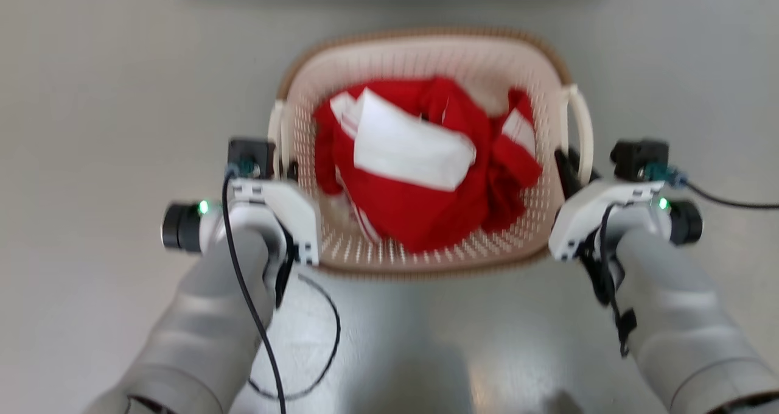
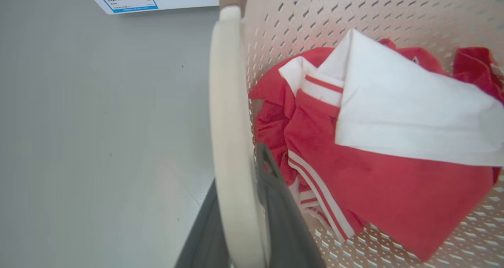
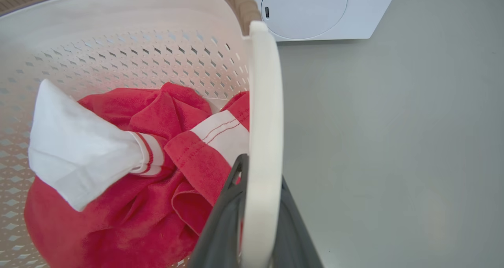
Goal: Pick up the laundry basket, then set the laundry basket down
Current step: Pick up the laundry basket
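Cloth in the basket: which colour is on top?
The white piece lies on top; the red cloth is crumpled beneath it in the basket.

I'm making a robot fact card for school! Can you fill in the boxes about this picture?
Thing: laundry basket, cream with holes, brown rim
Inside: red and white clothes
Left side: left gripper closed on the left handle
Right side: right gripper closed on the right handle
Behind: white washer with a round door
Ground: grey floor
Lifted yet: cannot tell
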Available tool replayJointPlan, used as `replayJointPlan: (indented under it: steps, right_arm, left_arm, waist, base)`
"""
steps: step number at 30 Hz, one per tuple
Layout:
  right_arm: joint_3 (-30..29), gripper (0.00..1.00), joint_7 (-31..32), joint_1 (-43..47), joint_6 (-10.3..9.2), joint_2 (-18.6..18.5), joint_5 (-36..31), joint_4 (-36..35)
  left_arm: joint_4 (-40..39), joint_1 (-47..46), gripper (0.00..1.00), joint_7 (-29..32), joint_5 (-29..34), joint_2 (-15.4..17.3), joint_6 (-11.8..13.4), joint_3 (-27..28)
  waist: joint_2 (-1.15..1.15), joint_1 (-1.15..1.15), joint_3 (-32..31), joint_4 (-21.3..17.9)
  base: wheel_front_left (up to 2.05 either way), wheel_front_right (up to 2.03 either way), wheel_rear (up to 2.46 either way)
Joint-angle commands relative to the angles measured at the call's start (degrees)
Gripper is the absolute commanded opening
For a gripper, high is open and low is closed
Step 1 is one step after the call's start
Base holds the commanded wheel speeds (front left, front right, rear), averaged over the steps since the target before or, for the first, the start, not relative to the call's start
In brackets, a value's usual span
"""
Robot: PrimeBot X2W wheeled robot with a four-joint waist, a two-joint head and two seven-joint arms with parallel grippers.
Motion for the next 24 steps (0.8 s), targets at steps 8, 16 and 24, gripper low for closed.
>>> replayJointPlan:
  steps: [8,16,24]
  right_arm:
    - [7.1,0.0,2.7,7.3,0.11,0.6,6.7,0.3]
    - [11.8,0.0,5.7,12.5,0.11,0.6,11.6,1.2]
    - [16.1,0.0,8.7,18.9,0.11,0.6,16.1,1.4]
  left_arm:
    - [1.0,7.4,0.0,1.4,-2.7,1.2,-0.2,0.2]
    - [1.6,13.9,0.0,5.5,-4.5,1.2,-0.8,-1.4]
    - [1.6,20.6,0.0,7.7,-6.0,1.2,-0.7,-3.0]
  waist:
    - [0.0,0.0,-13.1,-2.0]
    - [0.0,0.0,-23.9,-2.4]
    - [0.0,0.0,-33.4,-2.7]
  base:
    - [0.0,0.0,0.0]
    - [0.0,0.0,0.0]
    - [0.0,0.0,0.0]
